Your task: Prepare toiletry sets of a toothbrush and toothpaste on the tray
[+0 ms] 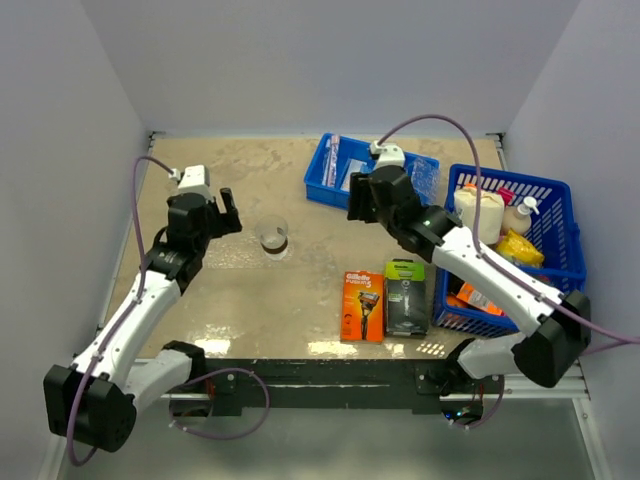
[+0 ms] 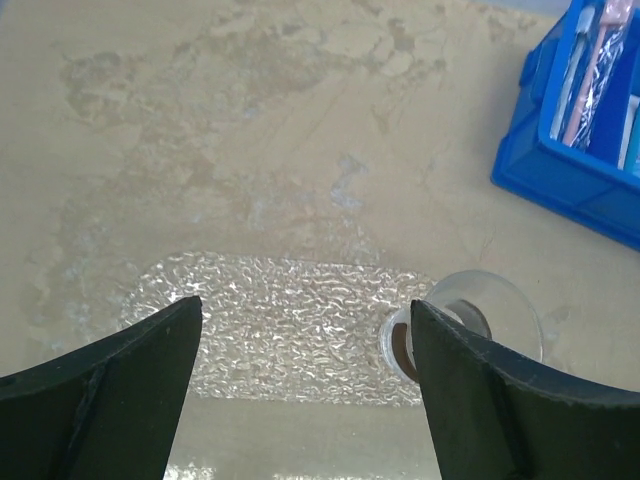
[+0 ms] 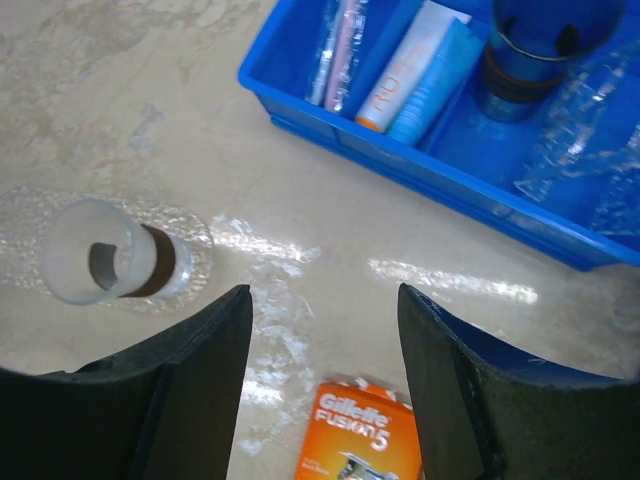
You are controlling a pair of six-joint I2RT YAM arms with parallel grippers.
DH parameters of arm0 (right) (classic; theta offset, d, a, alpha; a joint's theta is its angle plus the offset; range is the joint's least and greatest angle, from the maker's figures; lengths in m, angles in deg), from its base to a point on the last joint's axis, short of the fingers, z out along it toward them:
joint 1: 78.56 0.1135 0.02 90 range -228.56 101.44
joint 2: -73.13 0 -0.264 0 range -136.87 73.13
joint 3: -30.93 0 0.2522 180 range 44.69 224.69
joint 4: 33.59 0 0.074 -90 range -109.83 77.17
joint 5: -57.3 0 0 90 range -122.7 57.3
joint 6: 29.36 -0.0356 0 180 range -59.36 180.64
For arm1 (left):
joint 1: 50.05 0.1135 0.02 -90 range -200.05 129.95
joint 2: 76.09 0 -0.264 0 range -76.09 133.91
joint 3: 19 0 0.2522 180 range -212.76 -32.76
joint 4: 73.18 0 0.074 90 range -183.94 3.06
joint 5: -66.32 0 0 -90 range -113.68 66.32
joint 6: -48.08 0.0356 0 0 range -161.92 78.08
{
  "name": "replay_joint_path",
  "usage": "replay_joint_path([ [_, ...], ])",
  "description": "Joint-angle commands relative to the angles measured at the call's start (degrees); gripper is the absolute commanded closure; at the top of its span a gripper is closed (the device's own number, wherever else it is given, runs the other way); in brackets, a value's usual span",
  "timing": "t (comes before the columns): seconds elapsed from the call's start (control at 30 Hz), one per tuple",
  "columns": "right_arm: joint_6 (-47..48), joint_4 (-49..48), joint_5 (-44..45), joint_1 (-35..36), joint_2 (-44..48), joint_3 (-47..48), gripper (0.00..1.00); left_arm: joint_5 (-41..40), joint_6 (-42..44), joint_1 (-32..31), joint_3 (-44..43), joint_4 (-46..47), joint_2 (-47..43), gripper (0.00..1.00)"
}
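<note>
The clear tray (image 1: 225, 256) lies faint on the beige table, with one clear brownish cup (image 1: 272, 235) standing on its right end. The tray's textured floor (image 2: 280, 320) and the cup (image 2: 470, 318) also show in the left wrist view. Wrapped toothbrushes (image 3: 335, 50) and pale blue-white toothpaste boxes (image 3: 415, 65) lie in the solid blue bin (image 3: 300, 100). My left gripper (image 1: 226, 214) is open and empty over the tray's left part. My right gripper (image 1: 360, 200) is open and empty, hovering between the bin and the cup (image 3: 110, 262).
An orange razor pack (image 1: 363, 305) and a black-green one (image 1: 406, 296) lie near the front. A blue lattice basket (image 1: 560, 200) with bottles stands at the right. The bin also holds another cup (image 3: 545, 45) and clear wrappers (image 3: 590, 150).
</note>
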Motion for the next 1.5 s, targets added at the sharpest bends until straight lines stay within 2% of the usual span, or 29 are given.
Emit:
replay_joint_path([
  [0.0, 1.2, -0.3, -1.2, -4.2, 7.6, -4.6, 0.36, 3.9, -3.3, -0.8, -0.6, -0.2, 3.0, 0.13],
  [0.13, 1.8, 0.0, -0.2, -6.5, 12.3, -7.6, 0.35, 12.0, -3.8, -1.0, -0.5, 1.6, 6.4, 0.25],
  [0.23, 1.9, 0.5, -0.6, -6.7, 13.4, -8.0, 0.34, 13.4, -3.2, -1.3, -1.8, 0.4, 9.4, 0.31],
  [0.3, 1.7, 0.7, -0.8, -6.8, 13.8, -8.2, 0.34, 13.3, -2.6, -1.9, -2.3, -0.4, 11.0, 0.34],
  [0.57, 1.2, -0.5, -2.6, -6.7, 14.1, -10.0, 0.34, 13.4, -3.2, -4.3, -1.4, -0.2, 13.9, 0.36],
  [0.8, 1.1, -0.8, -3.1, -6.8, 13.2, -11.0, 0.34, 12.1, -2.5, -5.8, -4.3, -0.7, 18.0, 0.41],
  [1.1, 1.3, -1.0, -3.9, -6.7, 12.8, -12.5, 0.34, 10.3, -1.9, -6.6, -7.5, -2.0, 21.3, 0.55],
  [1.33, 1.8, -1.2, -3.9, -6.8, 12.9, -13.3, 0.34, 10.8, 0.7, -6.6, -10.0, -4.5, 22.7, 0.62],
  [1.47, 2.1, -1.2, -3.5, -6.8, 12.8, -13.7, 0.34, 11.5, 2.4, -6.6, -10.7, -6.0, 24.1, 0.73],
])
